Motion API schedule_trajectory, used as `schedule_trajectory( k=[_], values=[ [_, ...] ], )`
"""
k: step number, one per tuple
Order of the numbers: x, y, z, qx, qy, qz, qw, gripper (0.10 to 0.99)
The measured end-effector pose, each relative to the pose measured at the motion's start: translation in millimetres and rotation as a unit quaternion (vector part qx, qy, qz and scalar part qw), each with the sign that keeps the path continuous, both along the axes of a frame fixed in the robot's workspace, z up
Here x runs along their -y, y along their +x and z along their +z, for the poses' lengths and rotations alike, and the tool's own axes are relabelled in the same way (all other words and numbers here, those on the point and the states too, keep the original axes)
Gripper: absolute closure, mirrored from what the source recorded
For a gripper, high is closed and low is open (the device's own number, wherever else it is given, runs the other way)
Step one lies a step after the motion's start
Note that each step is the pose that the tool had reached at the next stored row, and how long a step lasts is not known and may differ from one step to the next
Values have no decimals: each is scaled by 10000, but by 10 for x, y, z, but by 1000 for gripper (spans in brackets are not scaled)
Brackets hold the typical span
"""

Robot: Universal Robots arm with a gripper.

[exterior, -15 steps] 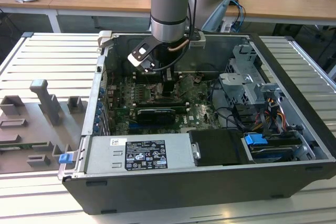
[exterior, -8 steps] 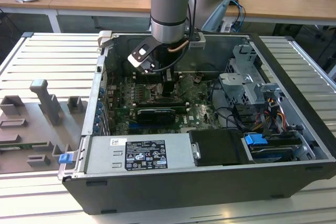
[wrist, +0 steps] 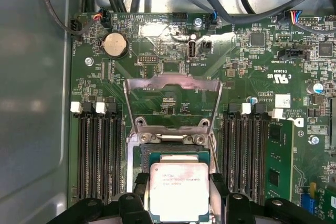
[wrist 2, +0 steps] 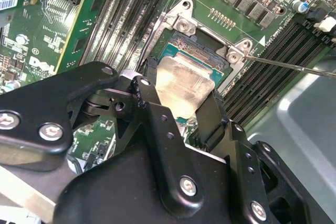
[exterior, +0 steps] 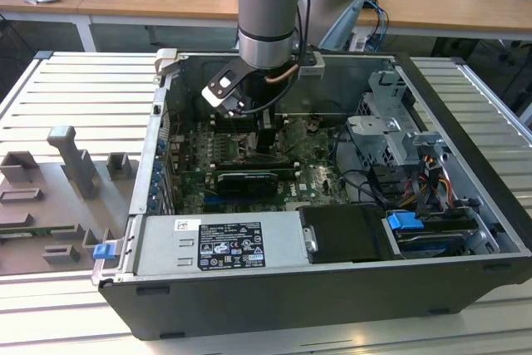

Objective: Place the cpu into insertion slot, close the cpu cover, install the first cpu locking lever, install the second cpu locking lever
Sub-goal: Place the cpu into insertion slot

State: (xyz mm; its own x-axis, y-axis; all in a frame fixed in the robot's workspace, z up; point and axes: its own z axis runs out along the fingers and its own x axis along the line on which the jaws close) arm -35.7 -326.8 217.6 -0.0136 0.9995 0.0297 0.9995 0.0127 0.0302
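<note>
Fingers (wrist: 140, 182) of the gripper (wrist: 179, 181) press against two opposite edges of the cpu (wrist: 179, 195), holding the pale silver chip flat, with its metal top facing up in both wrist views (wrist 2: 181, 80). Directly beneath the chip sits the insertion slot (wrist: 178, 154), with its black frame and metal edging showing past the fingertips; the cpu seems to rest low within that frame, though I cannot tell whether it is fully seated or just above the contacts. Beyond the fingertips the cpu cover (wrist: 170, 81) is swung open on its hinge, and the green motherboard (wrist: 247, 77) shows through its square window. Long black memory slots (wrist: 100, 150) run along both sides of the gripper, just outside each finger. Farther beyond the cover lies a round coin cell (wrist: 115, 44). In the second wrist view a thin metal rod (wrist 2: 294, 65) reaches away from one corner of the slot, off to the side of the fingers. In the exterior view the arm (exterior: 266, 14) reaches straight down into the open computer case (exterior: 332, 301), with the gripper (exterior: 266, 145) low over the board.
</note>
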Motion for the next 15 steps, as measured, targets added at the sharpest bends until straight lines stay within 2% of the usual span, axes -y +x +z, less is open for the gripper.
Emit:
schedule_trajectory(
  k=[15],
  values=[
    [-15,-16,-62,0,2,-64,10000,545]
  ],
)
